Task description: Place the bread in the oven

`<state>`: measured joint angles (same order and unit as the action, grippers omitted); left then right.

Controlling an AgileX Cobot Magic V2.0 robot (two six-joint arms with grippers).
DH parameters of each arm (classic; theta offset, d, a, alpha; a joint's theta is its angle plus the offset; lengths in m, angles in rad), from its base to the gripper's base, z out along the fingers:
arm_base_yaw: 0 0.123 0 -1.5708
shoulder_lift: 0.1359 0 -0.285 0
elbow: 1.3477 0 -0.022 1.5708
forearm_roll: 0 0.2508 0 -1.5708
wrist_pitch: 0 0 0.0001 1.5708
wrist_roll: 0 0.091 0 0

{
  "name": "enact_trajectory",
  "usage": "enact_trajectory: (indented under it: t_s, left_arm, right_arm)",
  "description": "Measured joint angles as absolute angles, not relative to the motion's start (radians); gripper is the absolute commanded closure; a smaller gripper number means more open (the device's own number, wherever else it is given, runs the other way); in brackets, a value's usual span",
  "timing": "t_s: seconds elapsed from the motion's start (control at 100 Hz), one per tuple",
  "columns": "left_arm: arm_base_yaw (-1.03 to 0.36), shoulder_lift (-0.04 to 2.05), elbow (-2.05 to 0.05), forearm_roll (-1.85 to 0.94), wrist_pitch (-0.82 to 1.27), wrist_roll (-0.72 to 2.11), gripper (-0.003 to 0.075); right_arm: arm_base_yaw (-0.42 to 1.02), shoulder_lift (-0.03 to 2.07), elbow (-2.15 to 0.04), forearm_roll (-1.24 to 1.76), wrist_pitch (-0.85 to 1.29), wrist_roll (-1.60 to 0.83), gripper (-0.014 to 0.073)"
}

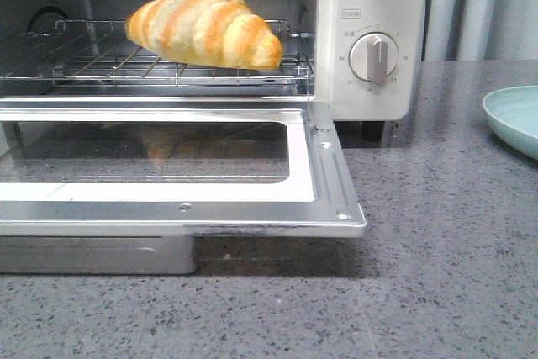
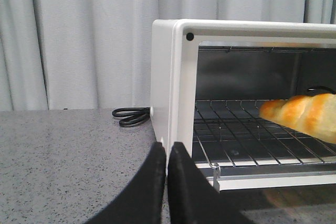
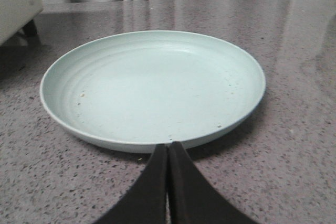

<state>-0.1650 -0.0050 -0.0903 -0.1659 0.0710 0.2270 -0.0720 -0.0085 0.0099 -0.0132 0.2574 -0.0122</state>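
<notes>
Glossy golden-orange striped bread [image 1: 206, 26] lies on the cream oven's [image 1: 370, 6] wire rack [image 1: 101, 60], beyond the closed, empty left tool [image 2: 166, 163]; the right tool [image 3: 168, 166], also closed, fronts a pale-green round plate [image 3: 152, 85].

bread [image 1: 206, 27] glossy | rack [image 1: 101, 60] metal wire | door [image 1: 168, 208] shiny metal, glass | counter [image 1: 437, 250] speckled stone

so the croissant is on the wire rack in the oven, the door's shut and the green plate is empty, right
Not quite: the door is open, folded down flat in front, as the front view shows. The croissant does lie on the wire rack inside the oven, and the green plate is empty.
</notes>
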Motion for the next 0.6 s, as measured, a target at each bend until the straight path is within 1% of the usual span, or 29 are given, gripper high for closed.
enact_trajectory:
  t_s: [0.14,0.31,0.6]
  left_arm:
    - [-0.165,-0.005,-0.09,-0.166,0.071,0.227,0.0741]
    - [-0.165,-0.005,-0.09,-0.166,0.071,0.227,0.0741]
    - [-0.165,-0.005,-0.09,-0.166,0.071,0.227,0.0741]
  right_arm:
    - [-0.037,-0.008,0.01,-0.035,0.271,-0.012,0.0668]
    - [-0.035,-0.008,0.01,-0.038,0.325,-0.012,0.0668]
    - [-0.035,-0.008,0.01,-0.039,0.332,-0.012,0.0668]
